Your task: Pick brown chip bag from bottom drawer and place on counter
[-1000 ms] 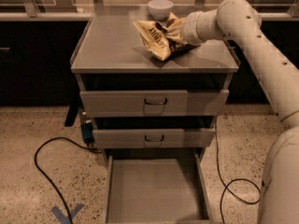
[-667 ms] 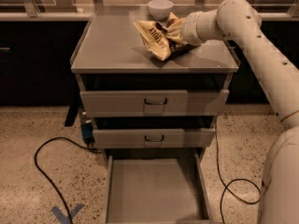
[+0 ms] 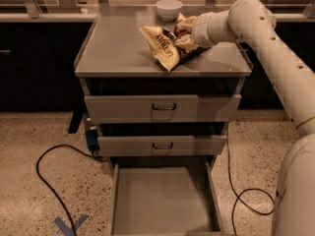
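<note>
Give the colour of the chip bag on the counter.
The bag is tan-yellow and dark brown, camera view; hand at its right end.

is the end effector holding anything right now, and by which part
No: the end effector is letting go of the crinkled tan and brown foil chip bag at the bunched end nearest the arm, over the flat grey steel counter.

Tan-brown bag [image 3: 160, 45], grey counter [image 3: 118, 48], cream gripper [image 3: 183, 35] on bag

White bowl [image 3: 169, 8] sitting at back. 2 drawer fronts [image 3: 123, 108] sitting closed. Black cable [image 3: 38, 168] lying looped on speckled floor [image 3: 29, 132], blue tape mark [image 3: 69, 225] beside it.
</note>
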